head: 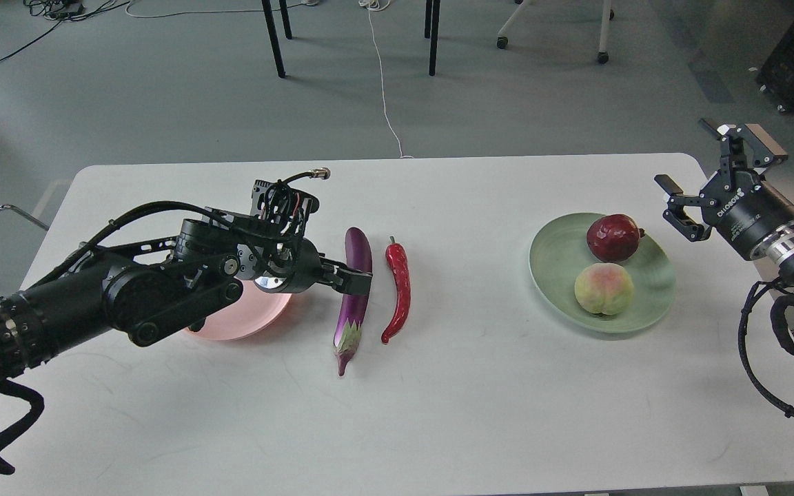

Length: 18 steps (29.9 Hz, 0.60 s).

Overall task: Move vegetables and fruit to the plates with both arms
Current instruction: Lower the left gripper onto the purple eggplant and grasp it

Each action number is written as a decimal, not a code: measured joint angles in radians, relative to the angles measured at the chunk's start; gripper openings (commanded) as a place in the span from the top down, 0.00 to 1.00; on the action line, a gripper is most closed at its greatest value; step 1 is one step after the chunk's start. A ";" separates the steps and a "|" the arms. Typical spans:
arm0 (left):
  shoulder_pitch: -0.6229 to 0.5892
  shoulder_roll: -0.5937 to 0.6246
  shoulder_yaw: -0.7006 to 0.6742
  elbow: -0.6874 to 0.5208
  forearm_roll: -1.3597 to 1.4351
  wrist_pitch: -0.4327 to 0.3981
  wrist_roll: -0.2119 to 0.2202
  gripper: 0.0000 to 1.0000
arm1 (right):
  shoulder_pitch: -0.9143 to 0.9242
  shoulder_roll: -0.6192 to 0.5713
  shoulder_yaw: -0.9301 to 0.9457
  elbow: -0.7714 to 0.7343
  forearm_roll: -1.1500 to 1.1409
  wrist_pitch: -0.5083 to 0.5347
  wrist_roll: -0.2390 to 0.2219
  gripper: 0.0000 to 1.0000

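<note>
Purple eggplant lies mid-tabletop, calyx toward near edge; left gripper fingers open just above its middle. Red chili pepper just beside it, apart. Pink plate partly hidden under left arm. Green plate near right edge holds pomegranate and peach. Right gripper raised off right edge, fingers apart, empty.

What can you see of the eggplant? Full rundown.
The eggplant is long, glossy and purple, like smooth plastic, with a pale green-white calyx and stem tip at its near end. It lies flat on the white table, running near to far, between the pink plate and the red chili, apart from both. The left gripper is just above its middle.
</note>
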 measured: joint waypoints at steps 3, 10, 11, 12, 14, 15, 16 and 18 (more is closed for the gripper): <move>0.006 -0.009 0.000 0.009 -0.001 0.004 0.000 0.02 | -0.006 0.000 -0.001 0.000 0.000 0.000 0.000 0.02; 0.035 -0.017 -0.003 0.021 -0.019 0.011 0.001 0.06 | -0.014 0.000 -0.001 0.000 0.000 0.000 0.000 0.02; 0.038 -0.021 -0.003 0.022 -0.023 0.011 0.001 0.09 | -0.015 0.000 -0.001 0.000 0.000 0.000 0.000 0.02; 0.039 -0.024 -0.002 0.023 -0.027 0.011 0.001 0.12 | -0.017 0.000 -0.001 0.000 -0.001 0.000 0.000 0.02; 0.041 -0.027 -0.002 0.023 -0.032 0.010 0.001 0.24 | -0.020 0.000 -0.001 0.000 -0.001 0.000 0.000 0.02; 0.041 -0.029 -0.001 0.023 -0.038 0.008 0.001 0.31 | -0.021 0.000 -0.001 0.000 -0.001 0.000 0.000 0.02; 0.041 -0.031 -0.001 0.024 -0.042 0.006 0.001 0.39 | -0.021 0.000 0.000 0.000 -0.002 0.000 0.000 0.02; 0.042 -0.039 -0.001 0.026 -0.048 0.003 0.001 0.47 | -0.023 0.000 0.000 0.000 -0.002 0.000 0.000 0.02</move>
